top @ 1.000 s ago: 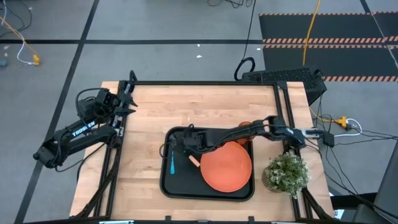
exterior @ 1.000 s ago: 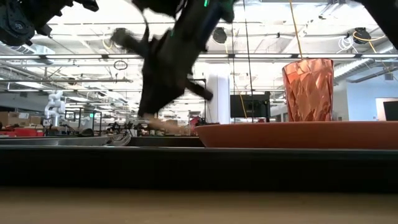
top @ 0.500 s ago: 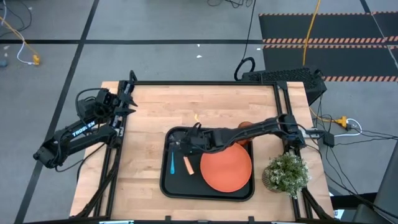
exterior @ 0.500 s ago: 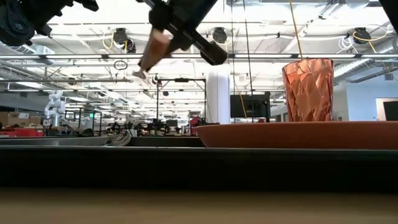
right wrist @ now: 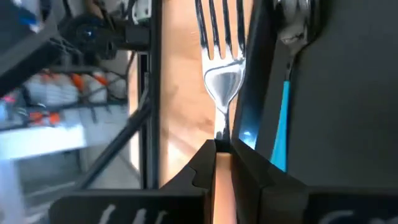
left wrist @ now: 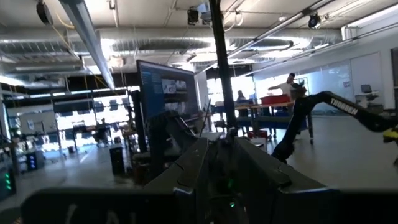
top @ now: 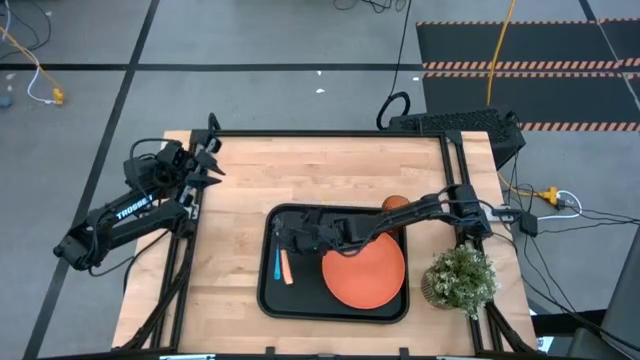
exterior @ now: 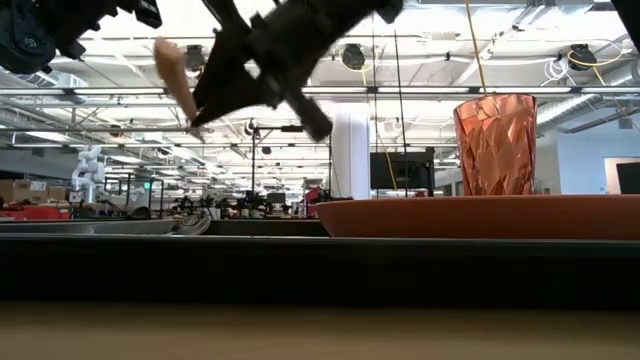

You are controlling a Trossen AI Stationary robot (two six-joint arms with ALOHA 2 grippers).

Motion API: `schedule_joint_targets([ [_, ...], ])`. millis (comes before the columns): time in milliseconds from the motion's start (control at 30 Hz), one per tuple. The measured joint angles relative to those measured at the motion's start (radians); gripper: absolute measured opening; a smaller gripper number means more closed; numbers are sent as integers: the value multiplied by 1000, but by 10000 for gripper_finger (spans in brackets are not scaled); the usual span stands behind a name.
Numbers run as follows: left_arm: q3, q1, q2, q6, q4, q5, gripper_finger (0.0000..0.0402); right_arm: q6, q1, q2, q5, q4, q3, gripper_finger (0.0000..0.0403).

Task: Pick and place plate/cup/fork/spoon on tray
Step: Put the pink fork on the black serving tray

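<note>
Over black tray (top: 268, 290) on wood table (top: 240, 190): R gripper (top: 288, 240) clamps fork (right wrist: 221, 68).

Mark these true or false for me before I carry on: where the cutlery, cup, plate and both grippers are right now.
1. The right gripper holds the tan-handled metal fork. True.
2. The round orange plate lies on bare wood beside the black rectangular tray. False: it lies on the tray.
3. The blue-handled spoon is on the tray. True.
4. The translucent orange cup has tipped over. False: it stands upright.
5. The left gripper is over the tray. False: it waits at the table's far left corner.
</note>
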Motion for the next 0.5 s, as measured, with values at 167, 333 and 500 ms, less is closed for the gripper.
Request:
schedule_joint_targets([
  [167, 0, -11, 0, 2, -71, 15, 81, 147, 36, 2, 59, 67, -132, 12],
  [333, 0, -17, 0, 18, -86, 15, 81, 195, 61, 2, 106, 4, -177, 3],
  [500, 0, -15, 0, 29, -84, 3, 81, 204, 65, 1, 186, -1, -177, 3],
])
